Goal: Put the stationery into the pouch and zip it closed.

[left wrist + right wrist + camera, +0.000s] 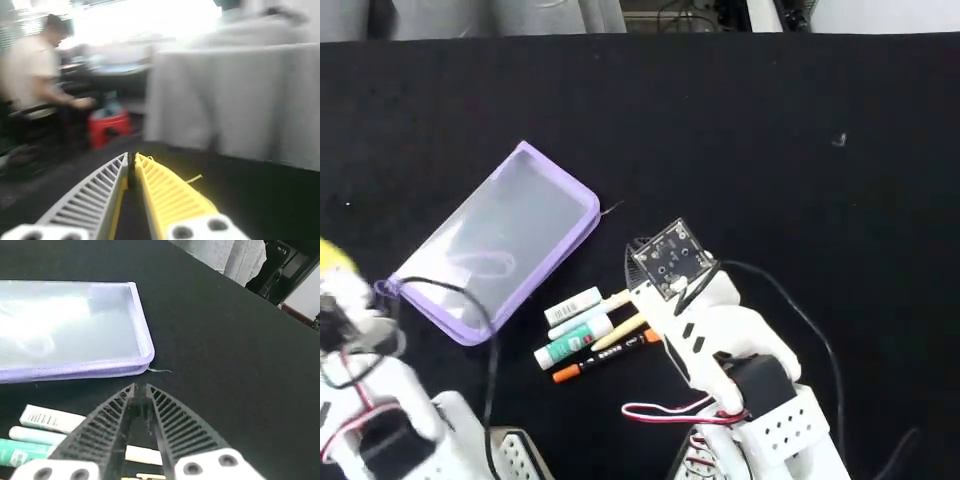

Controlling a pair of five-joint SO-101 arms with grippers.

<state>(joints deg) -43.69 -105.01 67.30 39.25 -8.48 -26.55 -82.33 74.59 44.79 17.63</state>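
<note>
- Hovering over the stationery (585, 335), right tool (140, 387) is clenched, empty; likely staged for a pick.
- Pouch (500, 240) lies flat on desk (770, 150) just beside it and looks empty.
- Left tool (131, 156) clenched, empty, off beside the pouch.

We have the pouch (500, 240) flat on the table (800, 150), just ahead of the jaws of the right gripper (140, 388) and off to one side, one corner nearest their tips. The stationery lies side by side between pouch and right arm: short stick (573, 305) closest to the pouch, then tube (572, 342), pencil (620, 332), marker (605, 358) farthest. Part of it runs under those jaws. The left gripper (131, 159) sits well apart from the stationery, jaws aimed past the table edge.
</note>
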